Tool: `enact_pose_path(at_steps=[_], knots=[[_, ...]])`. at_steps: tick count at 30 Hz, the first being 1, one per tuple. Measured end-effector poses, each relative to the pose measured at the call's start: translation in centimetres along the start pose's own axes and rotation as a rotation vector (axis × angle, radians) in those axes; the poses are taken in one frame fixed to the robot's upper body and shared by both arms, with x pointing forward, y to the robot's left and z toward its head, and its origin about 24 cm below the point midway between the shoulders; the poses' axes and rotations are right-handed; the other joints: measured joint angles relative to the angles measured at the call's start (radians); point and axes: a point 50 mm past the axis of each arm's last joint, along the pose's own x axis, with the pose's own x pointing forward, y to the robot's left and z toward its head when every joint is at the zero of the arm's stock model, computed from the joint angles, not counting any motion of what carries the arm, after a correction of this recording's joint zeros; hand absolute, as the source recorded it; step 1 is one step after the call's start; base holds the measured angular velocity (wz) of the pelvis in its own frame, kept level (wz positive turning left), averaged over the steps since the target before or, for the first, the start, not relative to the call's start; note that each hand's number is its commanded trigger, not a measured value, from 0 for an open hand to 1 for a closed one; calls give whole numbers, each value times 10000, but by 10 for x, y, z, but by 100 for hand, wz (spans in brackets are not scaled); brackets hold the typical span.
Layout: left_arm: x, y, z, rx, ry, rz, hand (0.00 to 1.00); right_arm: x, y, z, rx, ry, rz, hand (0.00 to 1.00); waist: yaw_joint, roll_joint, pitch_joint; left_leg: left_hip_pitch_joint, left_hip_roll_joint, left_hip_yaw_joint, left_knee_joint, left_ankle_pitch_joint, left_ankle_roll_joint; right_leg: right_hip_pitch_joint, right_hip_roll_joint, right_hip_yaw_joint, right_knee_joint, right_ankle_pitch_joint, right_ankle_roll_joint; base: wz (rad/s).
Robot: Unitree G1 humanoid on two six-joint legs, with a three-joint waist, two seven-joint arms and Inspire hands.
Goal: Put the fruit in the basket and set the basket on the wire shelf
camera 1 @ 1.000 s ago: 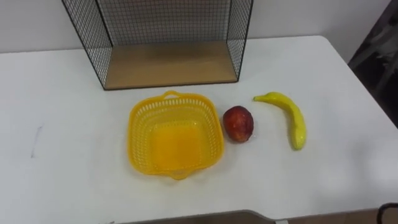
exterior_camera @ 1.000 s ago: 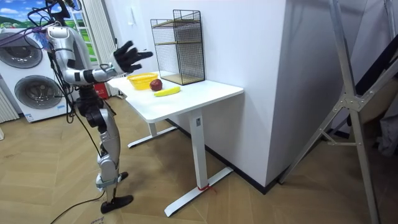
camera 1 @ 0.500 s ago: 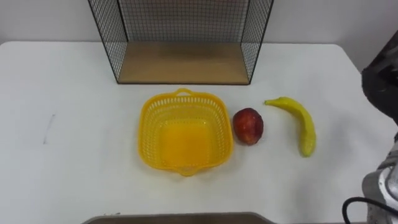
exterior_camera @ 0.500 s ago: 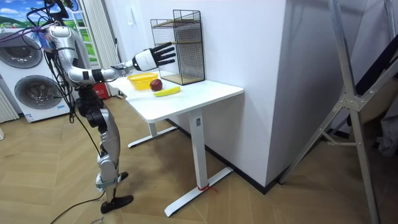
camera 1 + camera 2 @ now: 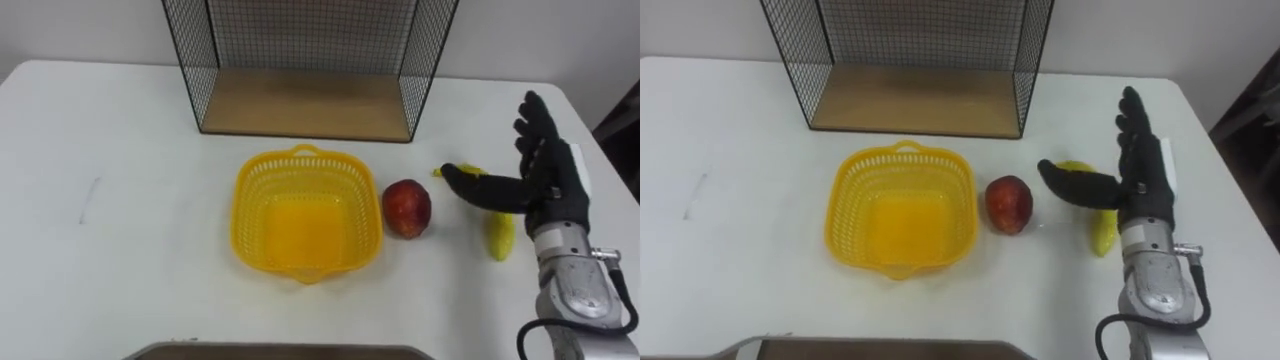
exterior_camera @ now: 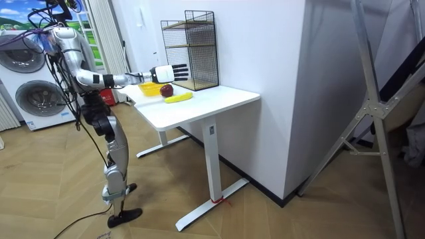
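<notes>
While the right hand (image 5: 549, 186) hung over the banana (image 5: 500, 237), its fingers were straight and spread wide, and it held nothing. The banana lay at the right of the white table (image 5: 120, 250), with the apple (image 5: 407, 208) between it and the yellow basket (image 5: 307, 215). The wire shelf (image 5: 305, 102) stood at the far side.

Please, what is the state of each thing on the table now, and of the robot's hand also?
basket: upright on the table, empty.
apple: on the table just right of the basket, not in it.
banana: lying on the table, partly hidden by the right hand, not grasped.
wire shelf: at the back of the table, front open, nothing on its wooden floor.
right hand: open, fingers straight, over the banana.
</notes>
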Motion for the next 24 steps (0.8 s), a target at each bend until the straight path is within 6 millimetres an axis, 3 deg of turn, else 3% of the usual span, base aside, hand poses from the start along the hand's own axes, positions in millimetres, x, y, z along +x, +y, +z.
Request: enact_pose_path(at_steps=[5, 24], knots=[[0, 0, 0, 6, 38, -2, 0, -2, 5, -12, -541, 760, 872, 0, -11, 22, 14, -21, 8, -19, 70, 0, 0, 37, 1, -22, 1, 0, -1, 0], [3, 6, 9, 12, -96, 4, 0, -2, 10, -13, -1163, 841, 1820, 0, -61, -77, -4, 107, 7, -122, 77, -1, 0, 165, 8, -77, 11, 10, -17, 1]])
